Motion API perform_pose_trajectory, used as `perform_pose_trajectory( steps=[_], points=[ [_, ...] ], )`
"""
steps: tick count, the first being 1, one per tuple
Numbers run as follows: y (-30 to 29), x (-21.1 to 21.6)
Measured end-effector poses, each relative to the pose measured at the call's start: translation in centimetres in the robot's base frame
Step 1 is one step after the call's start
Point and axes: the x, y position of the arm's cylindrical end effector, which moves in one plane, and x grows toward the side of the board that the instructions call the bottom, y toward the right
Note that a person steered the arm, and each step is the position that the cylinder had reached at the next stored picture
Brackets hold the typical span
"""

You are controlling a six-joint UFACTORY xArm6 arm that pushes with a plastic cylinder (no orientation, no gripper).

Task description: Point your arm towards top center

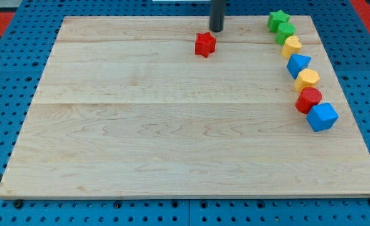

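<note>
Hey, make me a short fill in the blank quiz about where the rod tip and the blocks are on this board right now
1. My tip is near the view's ____ center of the wooden board.
2. The block closest to my tip is the ____ star.
3. The other blocks form a curved line along the view's ____ side, from the green star down.
4. The lowest block in that line is the ____ cube.

Missing words: top; red; right; blue
</note>
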Motion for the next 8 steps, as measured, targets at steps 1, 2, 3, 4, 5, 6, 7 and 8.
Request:
perform_pose_trajectory(
  steps=[1,2,3,4,5,6,7,8],
  points=[
    [0.8,-1.0],
    [1.4,-1.7],
    [3.0,-2.5],
    [2.8,-2.3],
    [3.1,-2.5],
    [3.2,-2.5],
    [3.4,-2.4],
    [3.6,-2.5]
  ],
)
